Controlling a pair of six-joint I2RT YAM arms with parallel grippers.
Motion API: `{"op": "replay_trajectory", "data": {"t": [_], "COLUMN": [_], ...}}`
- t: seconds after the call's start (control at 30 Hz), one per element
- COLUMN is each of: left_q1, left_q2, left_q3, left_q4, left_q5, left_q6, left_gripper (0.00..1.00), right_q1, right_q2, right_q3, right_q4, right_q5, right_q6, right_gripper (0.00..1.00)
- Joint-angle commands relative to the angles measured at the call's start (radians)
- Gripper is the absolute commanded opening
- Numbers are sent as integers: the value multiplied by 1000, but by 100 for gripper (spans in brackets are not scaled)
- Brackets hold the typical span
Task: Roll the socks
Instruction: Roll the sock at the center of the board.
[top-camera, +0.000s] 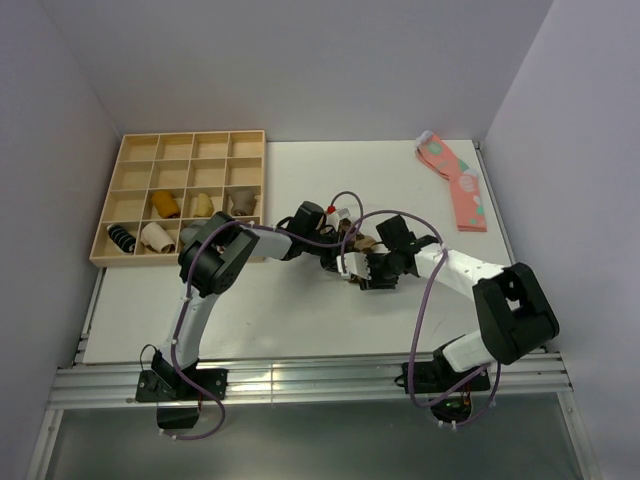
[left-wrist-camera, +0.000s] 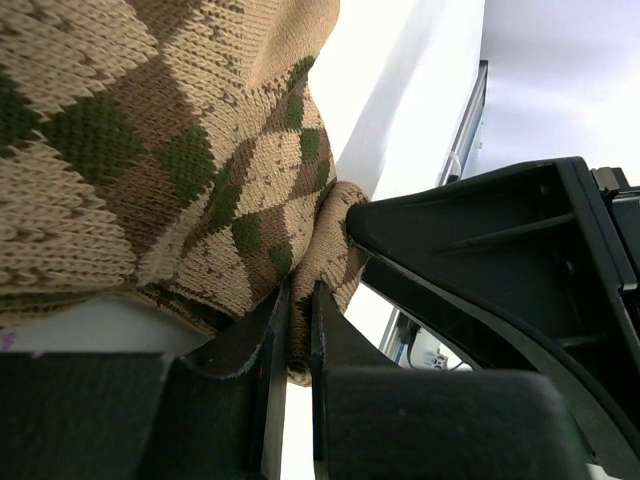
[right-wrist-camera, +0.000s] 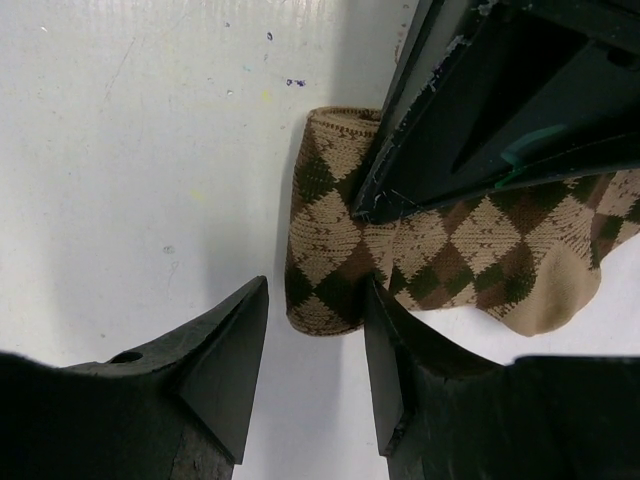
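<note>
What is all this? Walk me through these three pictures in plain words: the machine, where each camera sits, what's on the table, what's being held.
Two robot arms are bolted at the near edge of a white table, and each ends in a two-finger gripper. The wide picture looks down from above and behind them. The two close-ups come from cameras on the wrists. On the table lie a tan argyle sock in the middle, pink socks at the far right, and a wooden tray at the far left with rolled socks in some compartments. The left gripper is pinched shut on a fold of the argyle sock. The right gripper is open right at the sock's end, gripping nothing.
</note>
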Motion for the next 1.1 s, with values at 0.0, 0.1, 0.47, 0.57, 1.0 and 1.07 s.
{"op": "replay_trajectory", "data": {"t": [0.0, 0.1, 0.47, 0.57, 1.0, 1.07], "left_q1": [0, 2, 3, 2, -32, -35], "left_q2": [97, 97, 82, 67, -150, -165], "left_q3": [-66, -69, -120, -152, -446, -473], "left_q4": [-188, -178, -103, -68, 348, 412], "left_q5": [-84, -77, -59, -80, -450, -502], "left_q6": [55, 50, -12, -63, -192, -198], "left_gripper": [0, 0, 6, 10, 33, 34], "right_q1": [19, 24, 19, 7, -58, -59], "right_q2": [32, 63, 192, 212, 410, 437], "right_q3": [11, 40, 182, 220, 468, 482], "right_q4": [-2, -19, -137, -198, -589, -618], "right_q5": [28, 36, 25, 5, -124, -119], "right_q6": [-13, 0, 33, 29, 1, -6], "right_gripper": [50, 49, 21, 15, 14, 13]}}
